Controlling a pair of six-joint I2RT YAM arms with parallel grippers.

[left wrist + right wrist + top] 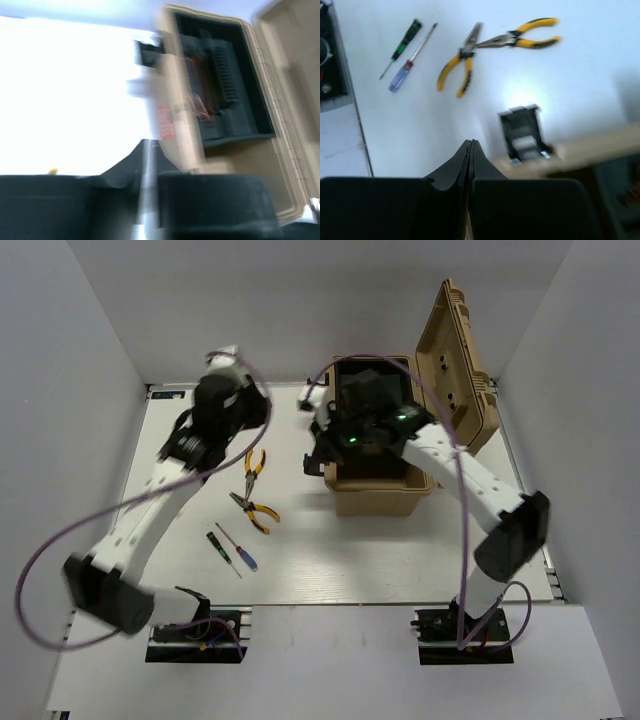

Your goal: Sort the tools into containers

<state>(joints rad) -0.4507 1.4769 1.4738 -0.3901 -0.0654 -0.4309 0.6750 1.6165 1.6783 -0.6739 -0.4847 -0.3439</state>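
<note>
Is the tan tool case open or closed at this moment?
Open: the tan case has its lid raised at the right, and its dark inside shows.

The left arm (150,510) rises from its base, folds at a low elbow and stretches far up the table, its wrist well left of the open tan case (380,498). The left gripper (147,145) faces the case; its close-set fingers (125,172) do not meet. The right arm (470,475) bends at an elbow to the right of the case and crosses over its right side. The right gripper (471,144) hangs at the case's left front corner, jaws pressed together on nothing.
</note>
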